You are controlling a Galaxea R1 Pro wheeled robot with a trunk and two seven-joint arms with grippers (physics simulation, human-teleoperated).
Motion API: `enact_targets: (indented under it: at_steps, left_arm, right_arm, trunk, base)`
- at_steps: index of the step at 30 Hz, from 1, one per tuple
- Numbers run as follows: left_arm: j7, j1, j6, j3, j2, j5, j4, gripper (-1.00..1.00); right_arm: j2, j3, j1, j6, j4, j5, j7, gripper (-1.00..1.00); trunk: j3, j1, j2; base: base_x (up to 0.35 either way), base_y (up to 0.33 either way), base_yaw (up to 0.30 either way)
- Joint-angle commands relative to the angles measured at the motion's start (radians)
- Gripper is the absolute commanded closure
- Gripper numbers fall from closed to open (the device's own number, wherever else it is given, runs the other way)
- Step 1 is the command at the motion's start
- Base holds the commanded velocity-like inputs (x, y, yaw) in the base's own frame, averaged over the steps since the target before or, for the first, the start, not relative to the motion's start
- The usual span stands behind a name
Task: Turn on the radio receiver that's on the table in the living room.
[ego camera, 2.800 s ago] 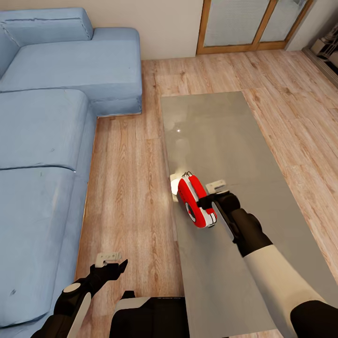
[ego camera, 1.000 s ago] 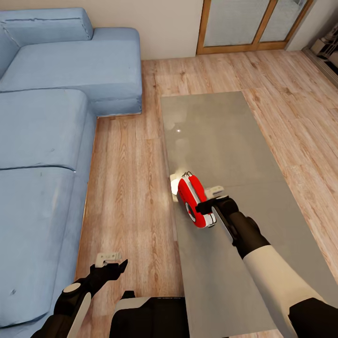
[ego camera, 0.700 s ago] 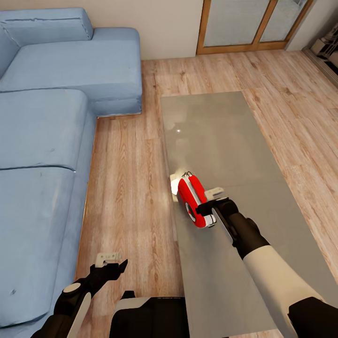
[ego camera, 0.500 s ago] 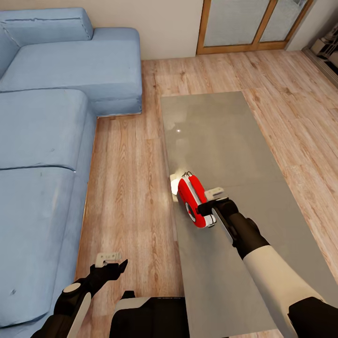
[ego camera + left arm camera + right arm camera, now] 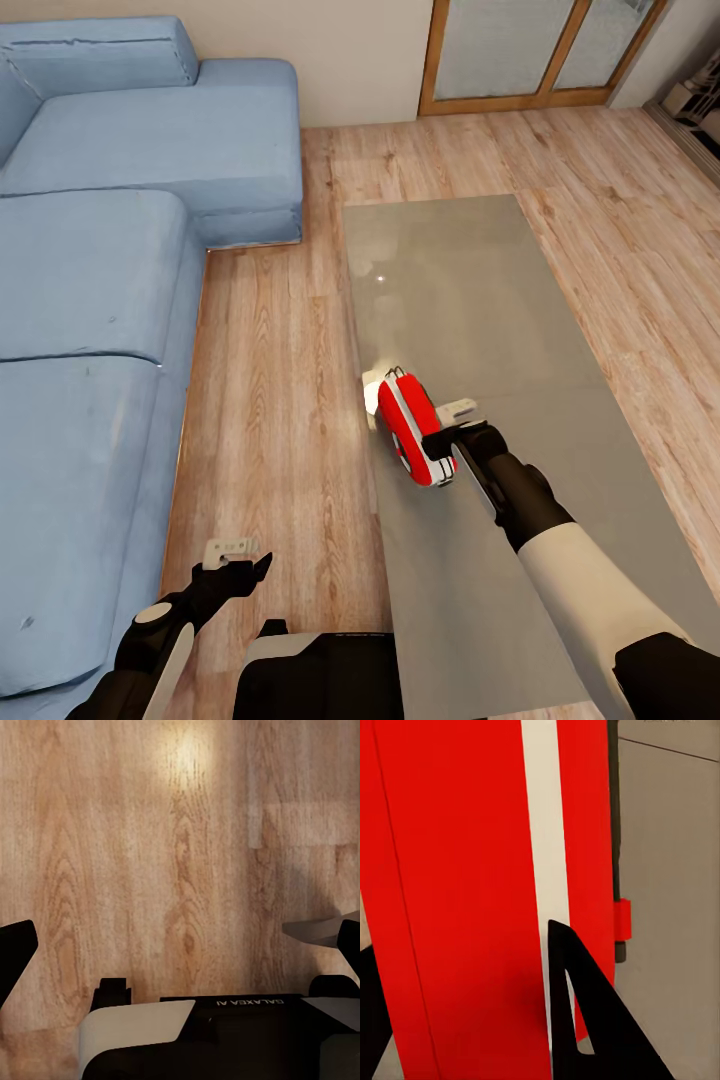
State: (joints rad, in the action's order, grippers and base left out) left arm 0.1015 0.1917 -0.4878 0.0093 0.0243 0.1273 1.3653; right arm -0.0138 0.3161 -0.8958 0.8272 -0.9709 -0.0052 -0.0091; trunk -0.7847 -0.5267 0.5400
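while the small glossy red radio receiver with its white band [image 5: 411,428] stands near the left edge of the long glossy grey-beige coffee table [image 5: 480,300], the right gripper [image 5: 447,438] is right up at it, one dark finger [image 5: 585,1020] lying across the red shell; whether the jaws are parted or closed on it i cannot tell. the left gripper [image 5: 236,567] hangs over the light wood plank floor [image 5: 150,855], jaws spread and empty. judging by this, the grasping step is in hand; next calls for lifting the radio off the table.
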Motion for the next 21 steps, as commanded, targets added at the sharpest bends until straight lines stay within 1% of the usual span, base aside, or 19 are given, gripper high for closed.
enact_targets:
  at_steps: [1,9,12,13,14,15,21]
  left_arm:
    - [0.0,0.0,0.0,0.0,0.0,0.0,0.0,-1.0]
    - [0.001,0.0,0.0,0.0,0.0,0.0,0.0,-1.0]
    - [0.001,0.0,0.0,0.0,0.0,0.0,0.0,-1.0]
    - [0.001,0.0,0.0,0.0,0.0,0.001,0.0,-1.0]
    - [0.001,0.0,0.0,0.0,0.0,0.001,0.0,-1.0]
    - [0.001,0.0,0.0,0.0,0.0,0.001,0.0,-1.0]
    - [0.001,0.0,0.0,0.0,-0.001,0.002,0.0,-1.0]
  right_arm:
    - [0.0,0.0,0.0,0.0,0.0,0.0,0.0,1.0]
    - [0.0,0.0,0.0,0.0,-0.002,0.004,-0.002,1.0]
    - [-0.003,0.001,0.0,0.007,-0.032,0.006,-0.002,1.0]
    - [-0.097,-0.003,0.0,0.22,-0.491,-0.008,0.0,1.0]
    - [-0.104,-0.006,0.0,0.22,-0.542,-0.009,0.0,1.0]
    - [-0.107,-0.008,0.0,0.22,-0.562,-0.009,0.0,1.0]
    - [-0.113,-0.014,0.0,0.22,-0.596,-0.009,-0.001,1.0]
  trunk:
    - [0.0,0.0,0.0]
    - [0.0,0.0,0.0]
    - [0.0,0.0,0.0]
    - [0.0,0.0,0.0]
    - [0.0,0.0,0.0]
    - [0.0,0.0,0.0]
    - [0.0,0.0,0.0]
  base:
    - [0.0,0.0,0.0]
    - [0.0,0.0,0.0]
    - [0.0,0.0,0.0]
    - [0.0,0.0,0.0]
    - [0.0,0.0,0.0]
    - [0.0,0.0,0.0]
    - [0.0,0.0,0.0]
